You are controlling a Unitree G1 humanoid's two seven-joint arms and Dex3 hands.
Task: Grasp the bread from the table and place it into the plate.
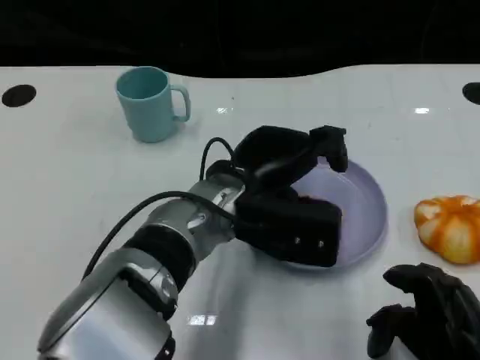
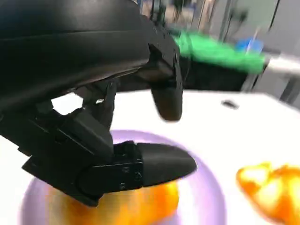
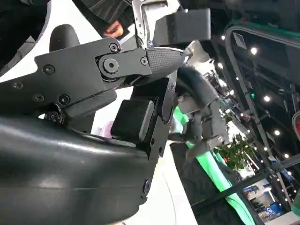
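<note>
A lilac plate (image 1: 361, 204) lies right of the table's middle. My left hand (image 1: 292, 196) hangs over it with its fingers slightly open, hiding most of the plate's inside. In the left wrist view an orange bread (image 2: 126, 206) lies in the plate (image 2: 206, 187) just beneath the thumb; the long fingers (image 2: 166, 96) stand well above it, not touching. A second orange bread (image 1: 448, 227) sits on the table right of the plate, also seen as the blurred bread (image 2: 269, 187). My right hand (image 1: 424, 311) rests low at the near right, holding nothing, fingers (image 3: 161, 57) apart.
A light blue mug (image 1: 150, 103) stands at the back left, handle toward the right. The white table's (image 1: 90, 187) far edge meets darkness, with black round holes (image 1: 18, 95) near its corners. A cable (image 1: 135, 214) loops off my left forearm.
</note>
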